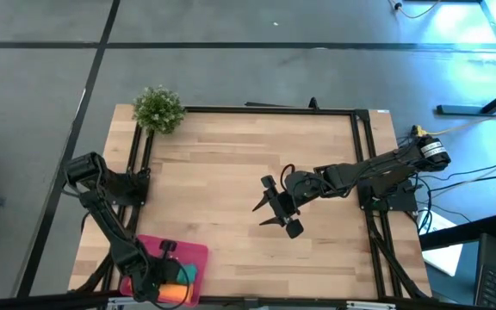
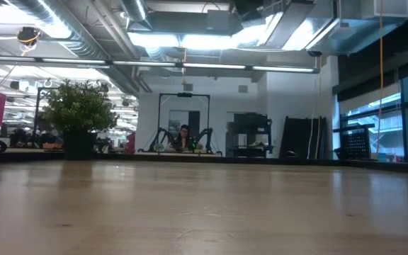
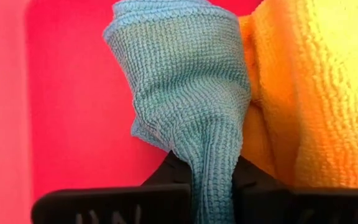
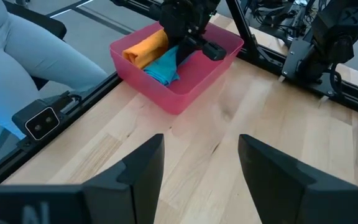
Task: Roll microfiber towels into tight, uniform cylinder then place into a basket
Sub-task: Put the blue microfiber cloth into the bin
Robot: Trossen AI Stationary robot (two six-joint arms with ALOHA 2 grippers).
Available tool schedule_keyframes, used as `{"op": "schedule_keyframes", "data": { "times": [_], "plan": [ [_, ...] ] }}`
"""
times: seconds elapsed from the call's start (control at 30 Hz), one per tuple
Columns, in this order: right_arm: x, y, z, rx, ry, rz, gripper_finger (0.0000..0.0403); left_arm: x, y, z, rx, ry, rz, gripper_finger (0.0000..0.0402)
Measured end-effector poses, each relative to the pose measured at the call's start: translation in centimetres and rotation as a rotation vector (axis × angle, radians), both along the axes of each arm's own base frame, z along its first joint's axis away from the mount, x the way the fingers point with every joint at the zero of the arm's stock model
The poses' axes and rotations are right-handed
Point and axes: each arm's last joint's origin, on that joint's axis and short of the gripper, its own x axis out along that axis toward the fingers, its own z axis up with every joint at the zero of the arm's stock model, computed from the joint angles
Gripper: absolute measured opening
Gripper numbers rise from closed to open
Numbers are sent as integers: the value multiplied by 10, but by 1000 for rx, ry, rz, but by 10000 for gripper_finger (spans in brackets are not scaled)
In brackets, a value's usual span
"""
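The pink basket [image 1: 195, 252] stands at the table's near left corner and shows in the right wrist view too [image 4: 185, 99]. Inside lie the orange towel [image 1: 176, 294], bunched, and the teal towel [image 1: 189, 274] beside it. My left gripper [image 3: 213, 186] reaches down into the basket and is shut on the teal towel [image 3: 185, 87]; the orange towel [image 3: 316, 93] lies against it. My right gripper [image 1: 275, 217] hangs open over the middle of the table, nothing between its fingers [image 4: 201, 162]. My left gripper pinches a narrow bunched end of the teal towel [image 3: 213, 165] between its two fingers. The fingers come slanting down from above into the basket. The towel widens away from the fingers and lies on the basket's floor [image 3: 79, 124], beside the orange towel.
A small potted plant [image 1: 158, 109] stands at the table's far left corner. Black frame rails [image 1: 269, 109] run along the table's edges. A person's leg [image 4: 23, 50] shows beside the table near the basket. Bare wood [image 1: 222, 172] stretches between the two arms.
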Motion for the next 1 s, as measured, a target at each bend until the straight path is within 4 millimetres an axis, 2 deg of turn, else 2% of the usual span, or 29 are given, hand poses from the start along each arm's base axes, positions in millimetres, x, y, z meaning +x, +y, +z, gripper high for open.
{"op": "schedule_keyframes", "data": {
  "times": [0.3,0.6,1.0],
  "plan": [
    [0,0,0,0,0,0,207,0,0,0,1,-5,5,11],
    [0,0,0,0,-1,0,207,1,0,0,1,-6,7,79],
    [0,0,0,0,0,0,207,1,0,0,1,-6,7,92]
  ]
}}
